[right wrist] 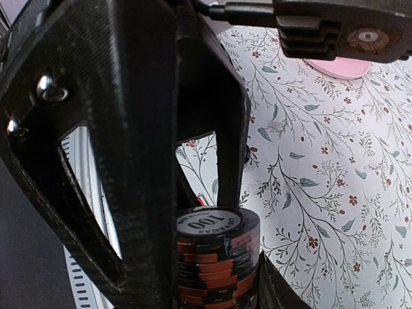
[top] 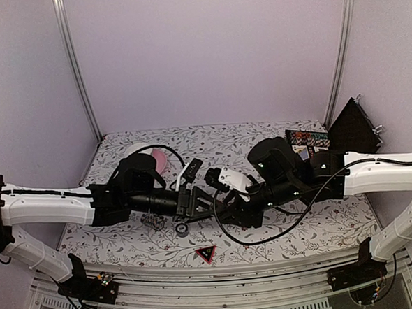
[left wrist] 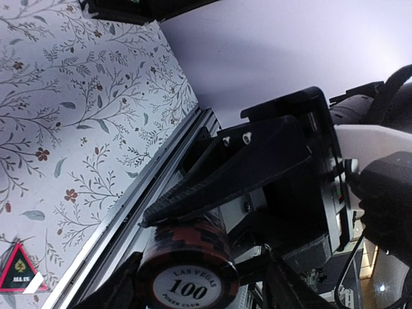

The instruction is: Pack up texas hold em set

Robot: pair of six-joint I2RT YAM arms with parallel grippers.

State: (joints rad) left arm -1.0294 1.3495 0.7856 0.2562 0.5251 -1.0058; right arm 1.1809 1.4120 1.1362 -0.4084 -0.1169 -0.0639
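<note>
"Top external view first: where does the kit sit?"

"On the floral-print table. The flat black rectangular case stands tilted at the far right corner, well apart from the arms, and I can't see inside it. Just left of it lie the boxed card decks. Mid-table the left gripper and right gripper meet tip to tip. The pink saucer, far and left of them, is no part of the set. The small red-black triangle marker lies at the near edge."

"And the chips?"

"Both wrist views show one roll of orange-and-black striped poker chips, its end marked 100. It seems to be lifted off the table between the two grippers. The right gripper's fingers are narrow and snug against the sides of the roll. The left gripper's fingers flank the same roll. One finger touches it, but a dark gap shows beside the other, so I cannot tell whether that gripper is clamping."

"A handover, then?"

"That's my reading. Done well, only one gripper lets go, and only once the other's pads sit square on the middle of the roll. Loose chips will likely shear or fan out if they are pinched near an end or twisted. Keep the roll's axis steady and draw the freed fingers straight back without brushing it. Then carry the roll far and right to the case and lay it in lengthwise."
</note>
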